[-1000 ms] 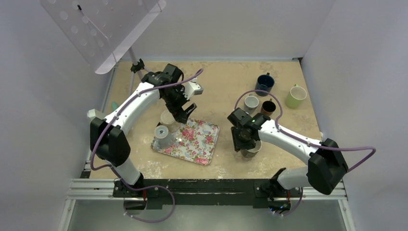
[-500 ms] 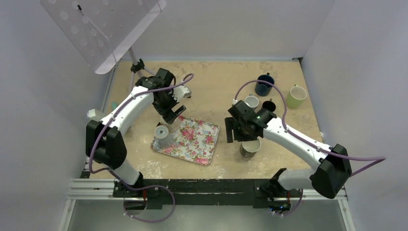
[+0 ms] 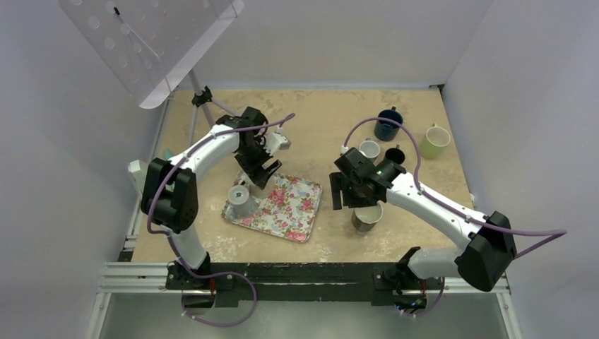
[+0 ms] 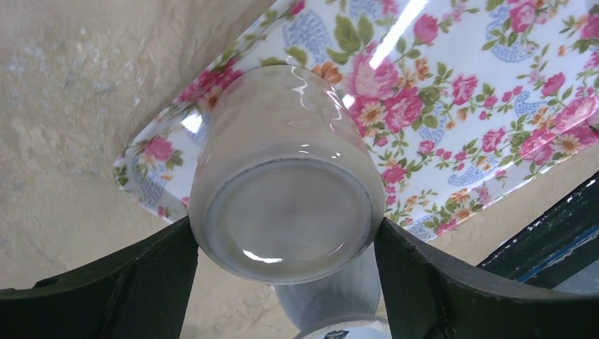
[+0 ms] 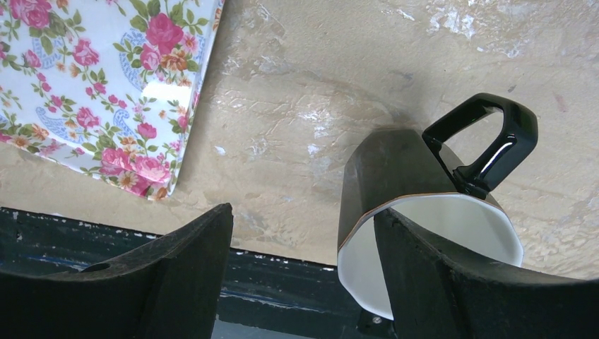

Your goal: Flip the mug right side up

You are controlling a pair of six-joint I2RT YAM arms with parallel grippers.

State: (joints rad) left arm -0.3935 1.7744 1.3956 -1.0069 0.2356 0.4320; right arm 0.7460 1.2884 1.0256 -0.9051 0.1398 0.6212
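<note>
A beige mug stands upside down on the floral tray, its base facing the left wrist camera. My left gripper is shut on it, both fingers pressed against its sides near the base. In the top view the left gripper covers this mug at the tray's far left corner. A grey mug also stands inverted on the tray. My right gripper hangs open, nothing between its fingers, beside an upright black mug with a white inside.
Four upright mugs stand at the back right: dark blue, green, pale grey and dark brown. A clear perforated panel on a stand hangs over the back left corner.
My right gripper let go of the black mug and lifted away to its left. My left gripper came down over the beige mug and its fingers closed in on it.
</note>
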